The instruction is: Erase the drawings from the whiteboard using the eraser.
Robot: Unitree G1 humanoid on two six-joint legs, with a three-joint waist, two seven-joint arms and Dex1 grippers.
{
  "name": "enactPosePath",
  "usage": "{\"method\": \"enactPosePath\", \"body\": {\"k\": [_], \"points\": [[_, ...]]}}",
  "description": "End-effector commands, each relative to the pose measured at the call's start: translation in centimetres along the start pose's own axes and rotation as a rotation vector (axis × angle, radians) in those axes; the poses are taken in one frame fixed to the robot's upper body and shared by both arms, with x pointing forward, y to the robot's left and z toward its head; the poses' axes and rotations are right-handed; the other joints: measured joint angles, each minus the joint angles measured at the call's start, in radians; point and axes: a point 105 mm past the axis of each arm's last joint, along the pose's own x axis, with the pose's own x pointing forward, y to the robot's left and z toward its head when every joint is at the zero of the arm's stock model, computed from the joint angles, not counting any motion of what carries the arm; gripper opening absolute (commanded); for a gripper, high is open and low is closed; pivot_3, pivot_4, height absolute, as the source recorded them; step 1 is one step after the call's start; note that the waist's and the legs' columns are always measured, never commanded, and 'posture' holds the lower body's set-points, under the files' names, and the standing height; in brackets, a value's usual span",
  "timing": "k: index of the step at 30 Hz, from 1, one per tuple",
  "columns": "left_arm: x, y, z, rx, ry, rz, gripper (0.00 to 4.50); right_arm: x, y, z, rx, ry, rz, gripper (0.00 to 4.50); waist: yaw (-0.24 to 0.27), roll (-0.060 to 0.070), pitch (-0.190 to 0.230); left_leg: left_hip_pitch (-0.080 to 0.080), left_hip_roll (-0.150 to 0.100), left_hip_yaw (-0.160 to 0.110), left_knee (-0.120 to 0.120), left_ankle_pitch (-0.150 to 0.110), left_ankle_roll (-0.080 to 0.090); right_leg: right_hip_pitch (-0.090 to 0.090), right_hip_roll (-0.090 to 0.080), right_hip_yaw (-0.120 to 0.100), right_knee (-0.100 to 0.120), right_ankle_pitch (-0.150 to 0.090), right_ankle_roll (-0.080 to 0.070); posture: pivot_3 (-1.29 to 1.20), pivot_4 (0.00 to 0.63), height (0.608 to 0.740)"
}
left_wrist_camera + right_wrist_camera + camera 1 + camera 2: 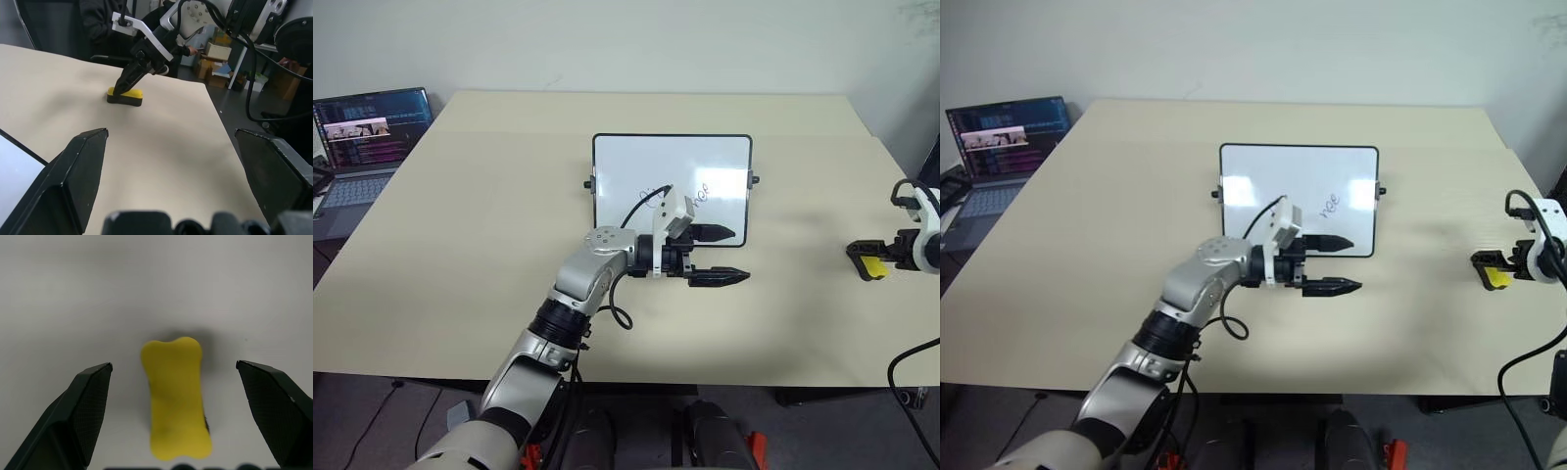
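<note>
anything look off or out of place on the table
Nothing stands out. The whiteboard stands square in its stand on the table, undamaged, its drawings unerased. The eraser lies flat between the open right pincer fingers. Left pincer open.

The left arm (592, 274) is a chain of rounded silver-grey metal segments joined by black ribbed rings, with a thin black cable looping beside its elbow. A white camera block (674, 213) sits above its black two-fingered left pincer (724, 257). The right pincer (864, 258) is black under a white wrist housing.

Even bright overhead light, soft shadows on table (489, 235), glare patches on whiteboard (724, 157), eraser (176, 396) w/ blurry near end.
</note>
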Motion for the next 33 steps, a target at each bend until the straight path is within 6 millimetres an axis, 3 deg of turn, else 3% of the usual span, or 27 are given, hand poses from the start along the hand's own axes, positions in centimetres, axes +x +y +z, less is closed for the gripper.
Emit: {"method": "enactPosePath", "body": {"k": [1,9,10,13,18,20,28,30,33], "points": [[0.0,-0.4,1.2,0.039,-0.026,-0.017,4.50,-0.5,0.0,1.1,-0.025,-0.031,0.001,4.46,0.000,0.000,0.000,0.000,0.000,0.000,0.000,0.000,0.000,0.000,0.000,0.000,0.000,0.000,0.000,0.00,0.150,0.740],[0.2,-0.5,0.9,0.035,-0.022,-0.011,4.50,0.0,-0.2,-0.1,-0.054,0.015,-0.031,4.46,0.000,0.000,0.000,0.000,0.000,0.000,0.000,0.000,0.000,0.000,0.000,0.000,0.000,0.001,-0.001,0.00,0.150,0.740],[0.1,-0.5,0.9,0.033,-0.023,-0.010,4.50,0.1,-0.3,-0.2,-0.054,0.019,-0.033,4.30,0.000,0.000,0.000,0.000,0.000,0.000,0.000,0.000,0.000,0.000,0.000,0.000,0.000,0.001,-0.001,0.00,0.150,0.740],[0.1,-0.6,1.0,0.032,-0.023,-0.009,4.50,0.3,-0.2,-0.6,-0.053,0.026,-0.029,3.61,0.000,0.000,0.000,0.000,0.000,0.000,0.000,0.000,0.000,0.000,0.000,0.000,0.000,0.001,-0.001,0.00,0.150,0.740],[-0.1,-0.4,1.0,0.030,-0.021,0.002,4.50,0.6,-0.2,-1.1,-0.064,0.037,-0.043,1.74,0.000,0.000,0.000,0.000,0.000,0.000,0.001,0.000,0.000,0.000,0.000,0.000,0.001,0.001,-0.001,0.00,0.150,0.740],[-0.1,-0.4,0.9,0.030,-0.020,0.005,4.50,0.7,-0.1,-1.2,-0.066,0.041,-0.042,1.26,0.000,0.000,0.000,0.000,0.000,0.000,0.001,0.000,0.000,0.000,0.000,0.000,0.001,0.001,-0.001,0.00,0.150,0.740],[-0.6,-0.2,0.9,0.031,-0.020,0.030,4.50,0.0,-0.1,-0.3,-0.088,0.009,-0.055,1.23,0.000,0.001,0.000,0.000,0.000,0.000,0.004,0.000,0.000,0.001,0.000,0.000,0.001,0.001,-0.001,0.00,0.150,0.740],[-1.4,0.4,1.3,0.048,-0.020,0.065,4.50,-1.0,0.4,1.3,-0.127,-0.035,-0.052,1.23,-0.001,0.001,0.000,0.000,0.000,0.000,0.004,0.000,0.000,0.001,0.000,0.000,0.002,0.001,0.000,0.00,0.150,0.740],[-4.3,2.2,2.9,0.069,-0.048,0.176,4.50,-3.2,3.8,5.2,-0.220,-0.152,0.011,1.23,-0.014,0.003,0.000,0.000,0.000,0.000,0.005,0.000,0.000,0.001,0.000,0.001,0.002,0.001,0.000,0.00,0.150,0.740]]}}
